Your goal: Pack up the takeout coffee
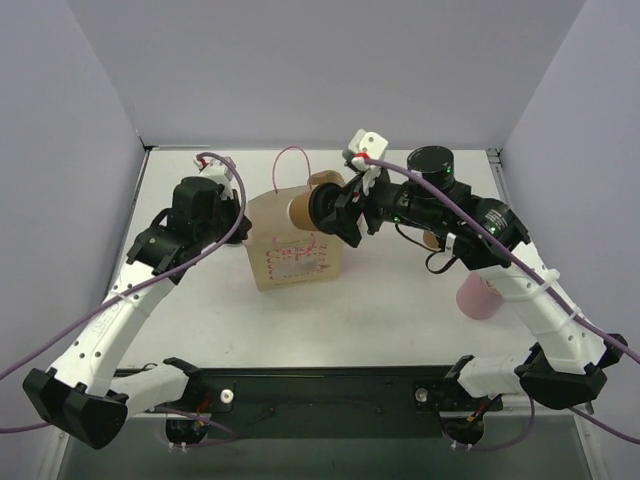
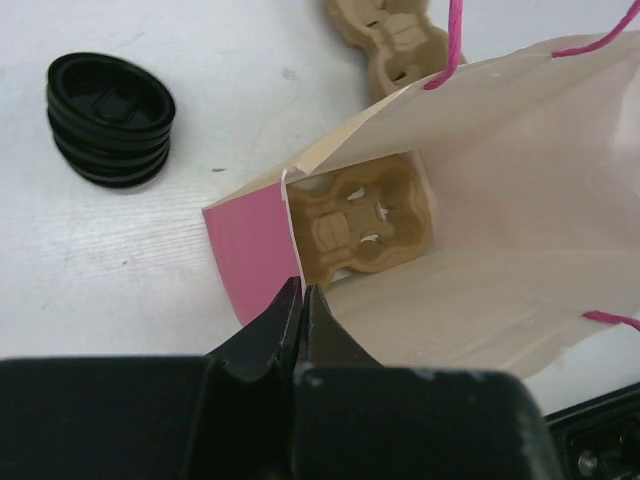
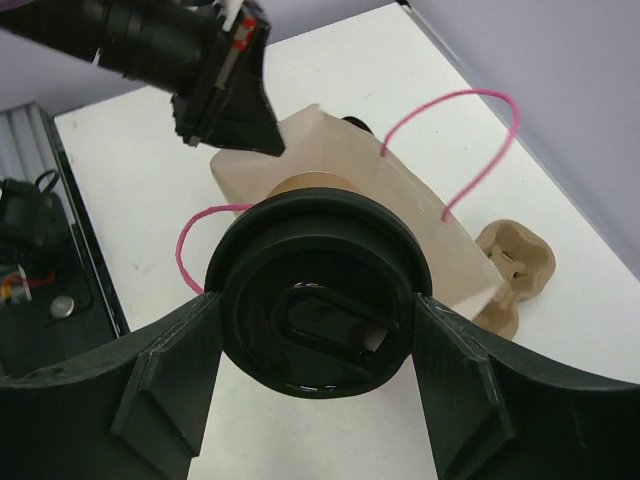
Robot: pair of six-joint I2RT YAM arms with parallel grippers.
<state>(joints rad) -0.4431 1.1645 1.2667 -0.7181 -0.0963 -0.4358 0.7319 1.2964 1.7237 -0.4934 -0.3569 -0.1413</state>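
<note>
Left gripper [image 2: 301, 305], pinched shut on the bag [image 1: 295, 255] rim at 9 o'clock, should hold the mouth wide while the right gripper [image 3: 320, 320], clamped on the coffee [image 3: 320, 300] over the bag's 1 o'clock corner, lowers it base-first into the tray [image 2: 360, 222] inside. One coffee, one bag, one lid stack [image 2: 110, 120], two trays: the second tray [image 2: 395, 40] lies beyond the bag at 12 o'clock.

Bright, even light fell from overhead, nearly washing out the white table [image 1: 400, 300] and leaving only faint, soft shadows beside the paper bag [image 1: 295, 250]. In the left wrist view the left hand [image 2: 302, 292] was a dark, blurred mass (too near the lens), while the stack of lids [image 2: 110, 120] looked sharp. A dull sheen lay on the lid of the takeout coffee [image 3: 320, 290]; the right hand [image 3: 318, 310] around it was soft-edged.
</note>
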